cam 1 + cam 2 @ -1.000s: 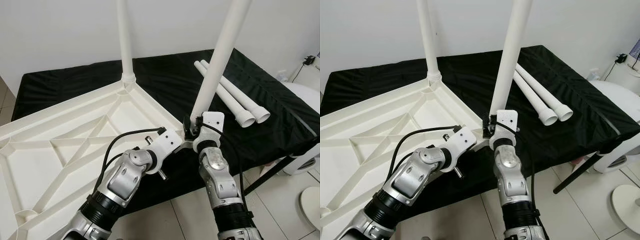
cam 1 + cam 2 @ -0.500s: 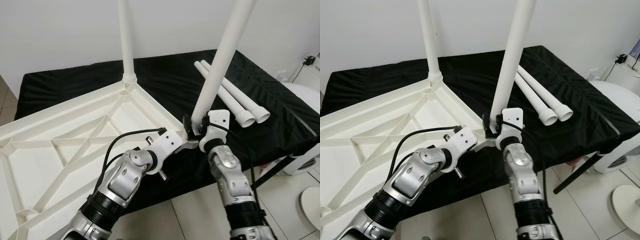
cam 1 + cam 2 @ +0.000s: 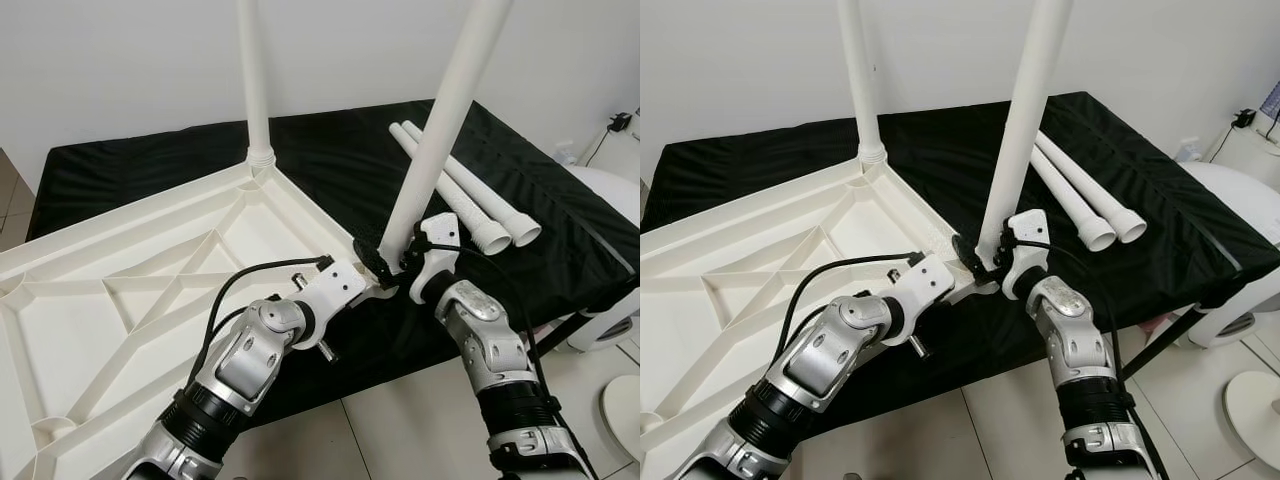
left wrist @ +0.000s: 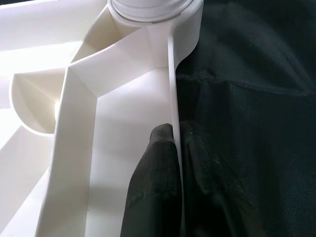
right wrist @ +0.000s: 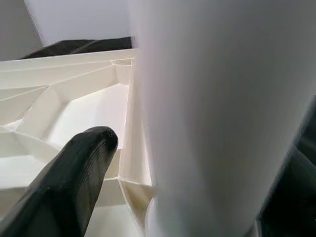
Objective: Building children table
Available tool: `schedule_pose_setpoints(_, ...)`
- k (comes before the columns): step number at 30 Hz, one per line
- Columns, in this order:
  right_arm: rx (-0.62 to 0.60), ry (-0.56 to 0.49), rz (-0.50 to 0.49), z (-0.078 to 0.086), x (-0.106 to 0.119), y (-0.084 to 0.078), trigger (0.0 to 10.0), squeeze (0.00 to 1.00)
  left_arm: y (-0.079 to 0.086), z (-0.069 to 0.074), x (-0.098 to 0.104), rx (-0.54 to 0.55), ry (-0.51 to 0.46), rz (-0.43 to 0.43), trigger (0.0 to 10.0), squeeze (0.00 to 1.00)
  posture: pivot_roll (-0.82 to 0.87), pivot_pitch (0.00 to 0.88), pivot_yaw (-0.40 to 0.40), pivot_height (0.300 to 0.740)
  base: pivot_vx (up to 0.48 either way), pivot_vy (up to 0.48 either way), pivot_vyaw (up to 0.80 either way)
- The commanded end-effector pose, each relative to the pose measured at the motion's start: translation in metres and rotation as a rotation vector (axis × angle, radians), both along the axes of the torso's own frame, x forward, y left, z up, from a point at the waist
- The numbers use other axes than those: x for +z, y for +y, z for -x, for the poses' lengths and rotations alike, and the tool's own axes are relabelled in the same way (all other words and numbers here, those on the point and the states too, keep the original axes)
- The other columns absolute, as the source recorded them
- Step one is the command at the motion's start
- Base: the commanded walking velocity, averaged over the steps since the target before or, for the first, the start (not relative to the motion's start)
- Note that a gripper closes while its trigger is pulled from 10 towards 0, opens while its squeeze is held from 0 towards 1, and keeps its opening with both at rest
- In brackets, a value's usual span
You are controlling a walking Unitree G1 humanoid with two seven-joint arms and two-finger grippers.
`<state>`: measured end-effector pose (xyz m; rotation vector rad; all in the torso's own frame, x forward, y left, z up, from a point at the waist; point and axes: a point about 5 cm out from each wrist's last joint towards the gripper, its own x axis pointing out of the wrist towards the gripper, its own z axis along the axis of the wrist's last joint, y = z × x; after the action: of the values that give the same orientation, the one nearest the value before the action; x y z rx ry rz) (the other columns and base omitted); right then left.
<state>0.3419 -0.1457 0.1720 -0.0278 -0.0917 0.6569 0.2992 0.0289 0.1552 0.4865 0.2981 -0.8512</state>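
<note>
While the upturned tabletop [image 3: 150,270] lies ribs-up on the black cloth [image 3: 330,160], the left gripper [image 4: 170,143] is clenched on its rim at about 6 o'clock, one black finger on each side of the thin wall, pinning the corner. Just beyond, at 5 o'clock of centre, the right gripper [image 3: 395,262] is clamped round the base of the leg [image 3: 440,130], which stands tilted in the near corner socket. That looks like the step in hand: seating the second leg. Next it likely calls for twisting or pressing the leg home until upright, with the left side holding the top against the turn. Farther back, at 12 o'clock, the first leg [image 3: 255,80] stands fitted, and at 2 o'clock two spare legs [image 3: 470,195] lie side by side.
</note>
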Motion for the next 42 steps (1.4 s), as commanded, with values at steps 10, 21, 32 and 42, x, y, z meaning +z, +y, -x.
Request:
schedule_pose_setpoints(10, 0.183, 0.012, 0.052, -0.009, 0.008, -0.009, 10.0, 0.0, -0.007, -0.001, 0.016, -0.025, -0.09, 0.021, 10.0, 0.0, -0.08, 0.09, 0.013, 0.74, 0.0, 0.0, 0.0)
schedule_pose_setpoints(21, 0.243, 0.012, 0.056, -0.013, 0.01, -0.014, 2.0, 0.0, -0.007, -0.001, 0.016, -0.024, -0.09, 0.021, 10.0, 0.0, -0.08, 0.089, 0.011, 0.74, 0.0, 0.0, 0.0)
schedule_pose_setpoints(32, 0.238, 0.016, 0.019, -0.008, 0.005, -0.017, 0.0, 0.0, -0.007, 0.0, 0.016, -0.029, -0.092, 0.021, 10.0, 0.0, -0.08, 0.077, 0.014, 0.74, 0.0, 0.0, 0.0)
schedule_pose_setpoints(42, 0.139, 0.01, -0.028, -0.008, -0.002, -0.013, 10.0, 0.0, -0.008, 0.001, 0.015, -0.035, -0.09, 0.021, 10.0, 0.0, -0.08, 0.069, 0.011, 0.74, 0.0, 0.0, 0.0)
